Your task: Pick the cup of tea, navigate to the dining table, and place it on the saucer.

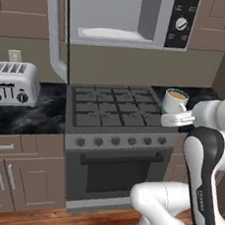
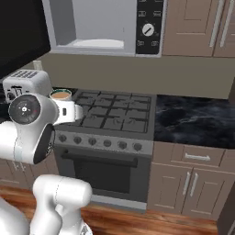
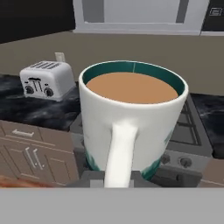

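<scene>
Hand view puts the cup of tea [image 3: 133, 120] right against the gripper [image 3: 118, 177], whose jaws pinch its handle, the cup raised in front of the stove [image 1: 115, 110]. For the carry to the dining table, I'd keep the cup level so nothing spills.

Smooth glazed ceramic on the cup of tea [image 3: 131, 127], white with a teal rim, held up in the end effector [image 3: 118, 177] by its handle. Matt brown liquid inside. Brushed silver metal on the toaster [image 3: 47, 79], far to the left of the end effector. Glossy black marble with white veins on the counter [image 2: 197, 120]. Dull grey metal on the stove [image 1: 116, 116], just behind. Matt brown wood on the cabinets [image 2: 195, 176]; polished planks on the floor [image 2: 151, 222].
</scene>
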You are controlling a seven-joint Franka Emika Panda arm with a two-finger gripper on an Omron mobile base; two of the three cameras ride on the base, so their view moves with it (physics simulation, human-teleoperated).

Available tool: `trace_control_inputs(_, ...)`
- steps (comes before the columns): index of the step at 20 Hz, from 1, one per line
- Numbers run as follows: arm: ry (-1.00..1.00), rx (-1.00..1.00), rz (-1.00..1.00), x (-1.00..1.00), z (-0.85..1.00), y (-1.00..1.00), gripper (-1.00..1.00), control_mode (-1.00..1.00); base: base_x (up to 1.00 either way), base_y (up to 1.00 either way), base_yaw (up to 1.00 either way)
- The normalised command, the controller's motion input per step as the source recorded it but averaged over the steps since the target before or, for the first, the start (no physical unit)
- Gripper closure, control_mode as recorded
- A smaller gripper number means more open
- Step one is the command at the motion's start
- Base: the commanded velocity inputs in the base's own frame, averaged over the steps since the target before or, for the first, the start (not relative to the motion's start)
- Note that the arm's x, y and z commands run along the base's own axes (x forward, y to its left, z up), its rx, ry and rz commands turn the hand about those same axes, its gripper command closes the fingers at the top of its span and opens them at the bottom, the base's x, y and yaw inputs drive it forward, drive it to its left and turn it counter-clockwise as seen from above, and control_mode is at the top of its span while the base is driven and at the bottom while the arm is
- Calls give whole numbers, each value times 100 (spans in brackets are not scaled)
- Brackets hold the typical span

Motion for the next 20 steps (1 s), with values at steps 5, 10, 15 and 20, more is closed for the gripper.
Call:
trace_control_inputs(5,0,0,0,0,0,0,100,100,32,-37,52)
trace_control_inputs(10,0,0,0,0,0,0,100,100,11,-54,71)
trace_control_inputs(15,0,0,0,0,0,0,100,100,-69,-91,52)
trace_control_inputs(20,0,0,0,0,0,0,100,100,-87,-73,57)
